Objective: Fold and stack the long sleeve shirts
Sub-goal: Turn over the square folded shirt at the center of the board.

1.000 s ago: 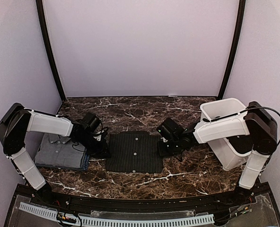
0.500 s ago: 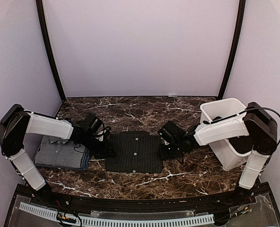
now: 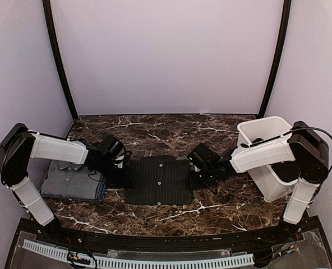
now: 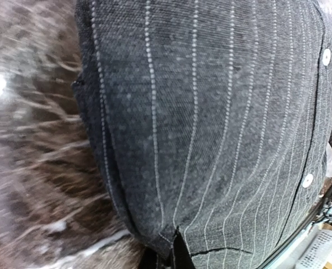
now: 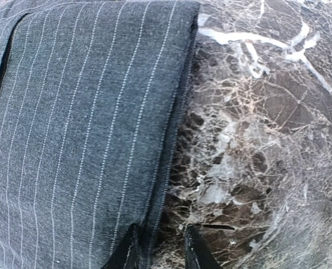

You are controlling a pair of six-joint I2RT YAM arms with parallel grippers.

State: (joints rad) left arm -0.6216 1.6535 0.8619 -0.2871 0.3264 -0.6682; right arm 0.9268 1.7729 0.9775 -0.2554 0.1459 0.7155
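A folded charcoal pinstripe shirt [image 3: 159, 180] with small pale buttons lies flat at the table's centre. My left gripper [image 3: 123, 180] is at its left edge; in the left wrist view the left gripper [image 4: 174, 258] is shut, pinching the edge of the pinstripe shirt [image 4: 211, 112]. My right gripper [image 3: 194, 180] is at the shirt's right edge. In the right wrist view the right gripper [image 5: 161, 249] is narrowly open and straddles the folded edge of the shirt [image 5: 82, 129], one finger over cloth, the other over marble. A folded grey shirt [image 3: 70, 178] lies on a blue one [image 3: 101, 193] at the left.
A white plastic tub [image 3: 270, 148] stands at the right, beside the right arm. The tabletop [image 3: 171, 131] is dark brown marble, with pale walls close on three sides. The two-shirt stack sits under the left arm's forearm.
The left gripper has shut on the shirt's left edge. The right gripper has barely moved. The shirt lies where it was.
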